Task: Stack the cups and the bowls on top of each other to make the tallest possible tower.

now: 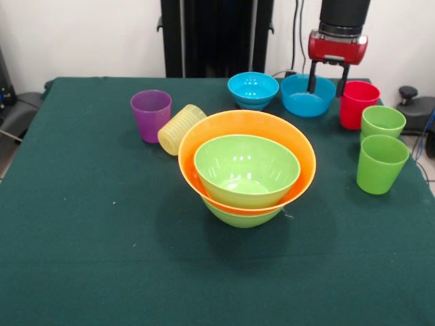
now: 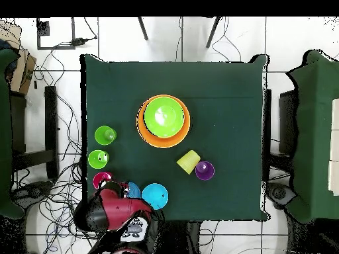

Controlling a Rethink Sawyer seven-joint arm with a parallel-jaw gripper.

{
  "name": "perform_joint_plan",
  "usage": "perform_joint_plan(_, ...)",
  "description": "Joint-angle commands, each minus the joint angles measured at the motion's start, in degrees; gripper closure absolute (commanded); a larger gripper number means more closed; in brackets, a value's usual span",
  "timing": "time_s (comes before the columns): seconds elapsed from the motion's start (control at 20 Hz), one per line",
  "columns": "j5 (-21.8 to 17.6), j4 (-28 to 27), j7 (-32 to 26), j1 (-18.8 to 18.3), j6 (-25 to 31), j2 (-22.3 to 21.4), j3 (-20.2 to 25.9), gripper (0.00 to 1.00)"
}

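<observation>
Bowls already nested form the tower nearest the front of the green worktop: a lime green bowl at the bottom, the large orange bowl in it, and a second lime green bowl seated inside that; no cup shows on it in either view. All of it looks like thin, smooth, light plastic, stiff enough to hold shape but likely slick, so I judge a pinch across a rim wall safer than a squeeze around a body. To the right stand two light green cups, upright, touching or nearly so, mouths open. Further back on the left, the ribbed pale yellow cup lies on its side just beside the upright purple cup, close behind the tower; lying down it would probably roll under a nudge, though its ribs should give better purchase. Farthest back sit two blue bowls side by side, with the red cup upright to their right. The end effector hangs over the right-hand blue bowl's rim beside the red cup, its two fingers spread apart and holding nothing; one appears to reach down inside the bowl and the other at its outer edge, though contact cannot be told.
</observation>
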Motion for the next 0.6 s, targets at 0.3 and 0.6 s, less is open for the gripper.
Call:
perform_joint_plan(0.3, 1.21, 1.27, 10.72, 2.40, 0.51, -2.42, 3.85, 0.00)
perform_joint_plan(0.6, 2.26, 2.64, 11.79, 3.72, 1.56, -4.26, 3.85, 0.00)
